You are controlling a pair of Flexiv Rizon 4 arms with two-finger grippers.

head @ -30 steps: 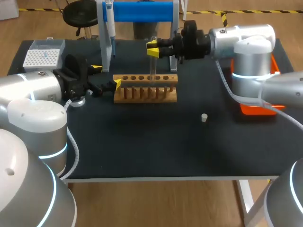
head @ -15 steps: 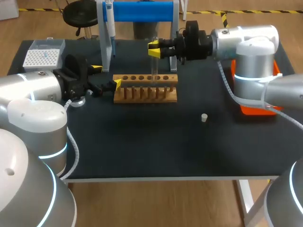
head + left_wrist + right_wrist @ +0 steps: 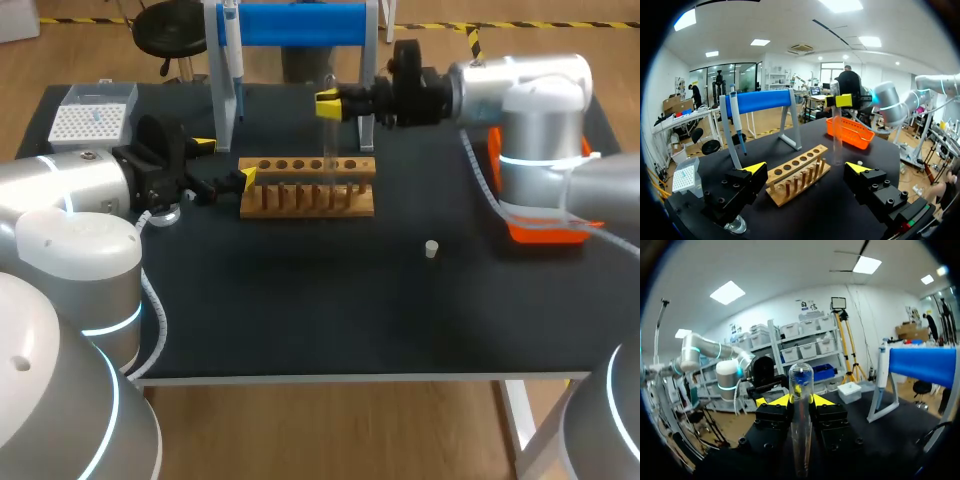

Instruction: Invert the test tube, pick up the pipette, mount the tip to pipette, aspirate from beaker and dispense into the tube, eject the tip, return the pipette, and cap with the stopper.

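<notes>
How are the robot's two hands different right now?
The left hand is open and empty; the right hand is shut on the test tube. Both hands are well above the table, at about the same height. Both have yellow tips.

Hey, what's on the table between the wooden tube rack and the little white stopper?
Nothing. In the head view, the black table is bare between the wooden rack and the stopper.
</notes>
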